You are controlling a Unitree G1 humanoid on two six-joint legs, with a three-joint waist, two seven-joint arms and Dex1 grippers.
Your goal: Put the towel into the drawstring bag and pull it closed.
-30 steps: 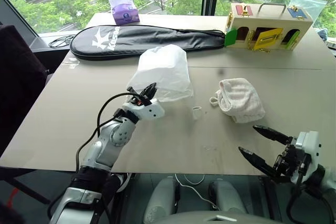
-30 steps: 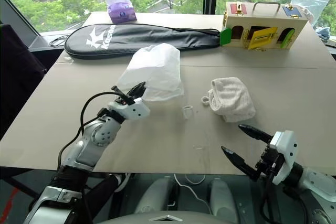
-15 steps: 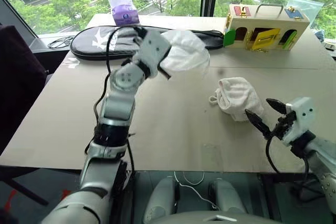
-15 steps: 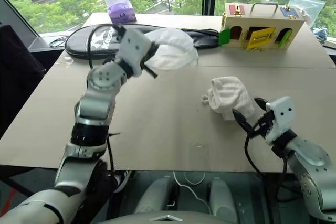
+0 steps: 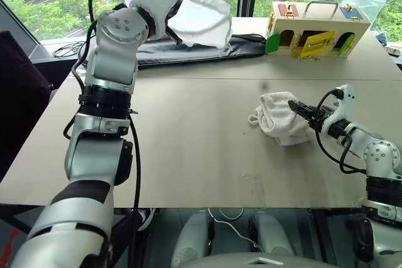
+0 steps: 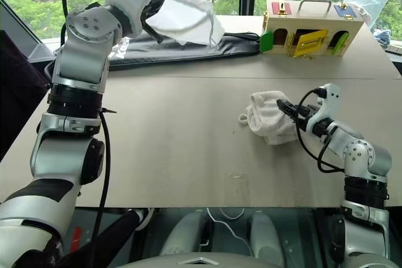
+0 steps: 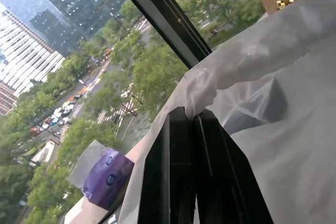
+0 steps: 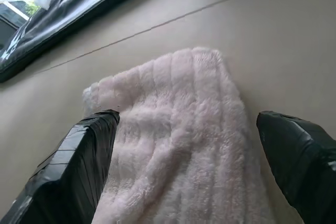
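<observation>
Left claw (image 7: 191,124): my fingers pinch thin translucent white drawstring bag (image 5: 200,18), held high.
Right claw (image 8: 189,145): jaws wide, straddling fluffy off-white terry towel (image 5: 281,117).

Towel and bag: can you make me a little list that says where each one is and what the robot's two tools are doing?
towel: lying bunched on the table, not in the bag
drawstring bag: held up in the air above the black racket cover
left tool: shut, pinching the bag's edge
right tool: open, one finger on each side of the towel, not yet closed on it
also on table: wooden latch box, at the far side
</observation>
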